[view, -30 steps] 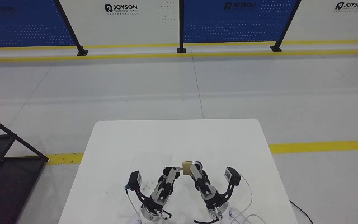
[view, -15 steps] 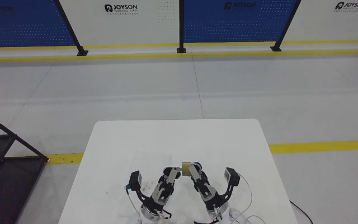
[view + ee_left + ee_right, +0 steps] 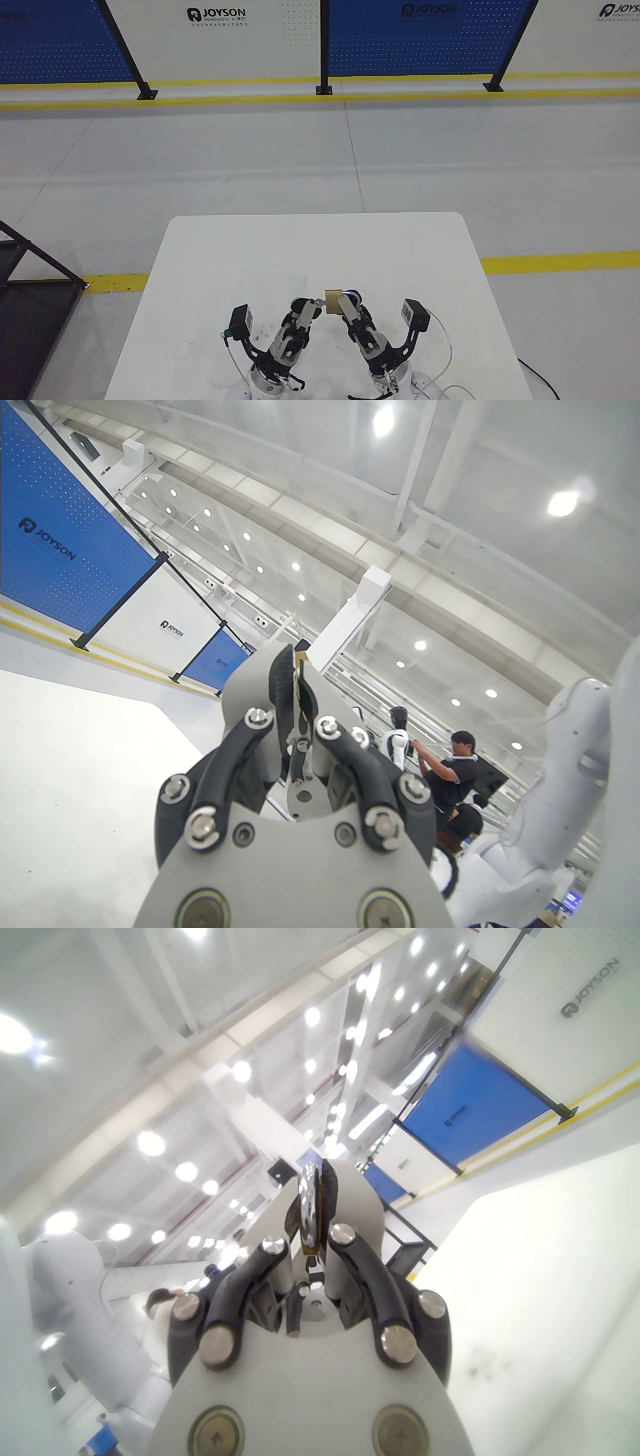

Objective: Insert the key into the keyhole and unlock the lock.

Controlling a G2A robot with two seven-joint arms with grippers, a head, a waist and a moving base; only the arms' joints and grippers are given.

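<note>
Almost nothing is being shifted: the key (image 3: pixel 299 658), loosely held by the left fingers (image 3: pixel 250 687), is still being pressed at the lock (image 3: pixel 308 1208) gripped by the right fingers (image 3: pixel 356 1200).

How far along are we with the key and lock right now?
Done: both pieces are picked up. The left gripper is slightly open around the key and the right gripper shut on the lock, over the table. In hand: key and lock meet between the grippers, but whether the key is seated is hidden. Left: full insertion, the turn, and the shackle release.
</note>
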